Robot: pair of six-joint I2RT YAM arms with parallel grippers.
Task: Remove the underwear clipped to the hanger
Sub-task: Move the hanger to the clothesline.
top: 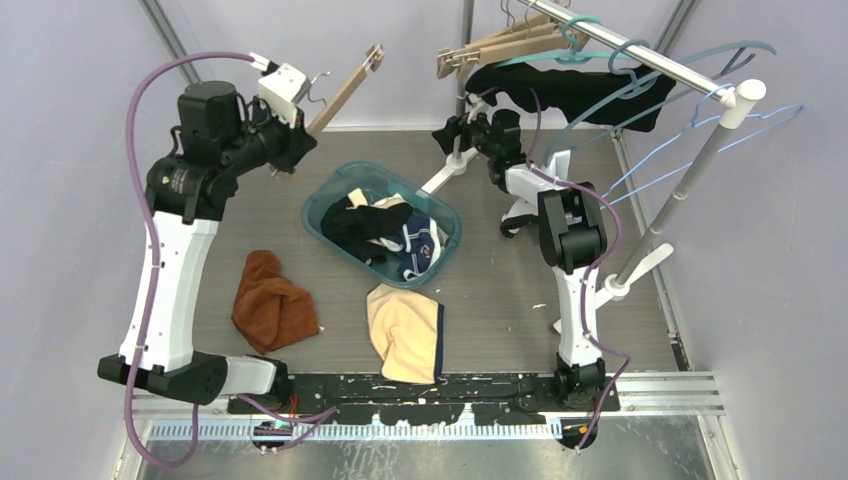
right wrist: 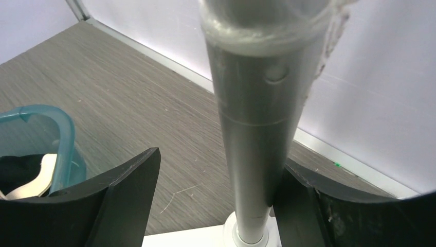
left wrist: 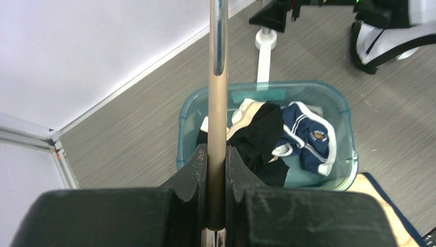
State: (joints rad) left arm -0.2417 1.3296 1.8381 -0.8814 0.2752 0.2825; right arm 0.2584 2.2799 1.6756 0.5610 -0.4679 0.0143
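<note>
My left pincer (left wrist: 217, 160) is clamped on a bare-looking wooden hanger (left wrist: 217, 103), held above the bin (left wrist: 308, 85), probably on its way back to the rack. My right pincer (right wrist: 221, 163) gapes wide, empty, astride the rack post (right wrist: 252, 128), below black underwear (top: 565, 88) on the rail.

Beneath your left fingers (left wrist: 193, 175) lies grey wood-grain tabletop (left wrist: 128, 134); pale lilac walls (left wrist: 77, 46) rise beyond them, a metal frame rail (left wrist: 31, 136) at the corner.

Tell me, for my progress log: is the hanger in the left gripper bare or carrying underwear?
Bare: nothing hangs from the wooden hanger clamped in the left gripper, either view.
</note>
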